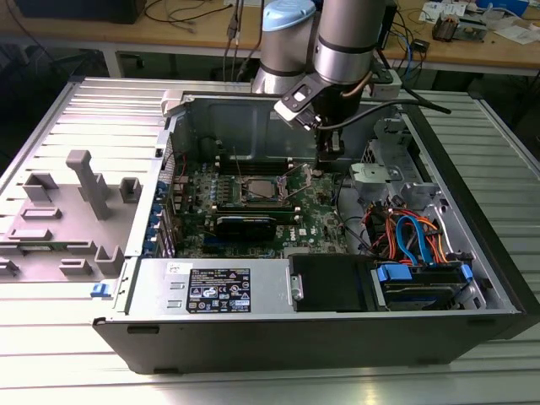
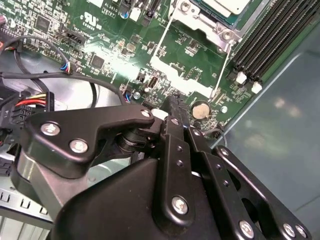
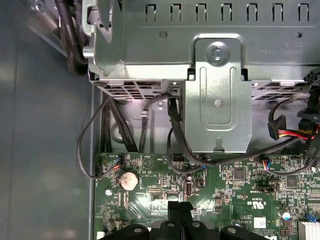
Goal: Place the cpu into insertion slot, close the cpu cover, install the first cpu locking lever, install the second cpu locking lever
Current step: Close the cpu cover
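One arm (image 1: 350, 42), one gripper (image 1: 331, 159); arm hangs upright from the exterior view's upper middle; claw tips pressed together, holding nothing, over the motherboard (image 1: 316, 211); one cpu (image 1: 258, 188) seated in one insertion slot (image 1: 243, 191), mid-frame, toward that view's left of the claw.

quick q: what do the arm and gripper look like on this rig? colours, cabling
The arm is a thick silver-grey tube with a light blue joint cap. The gripper is matte black, built from flat linkage bars joined by silver screws. A black cable loops off the wrist.
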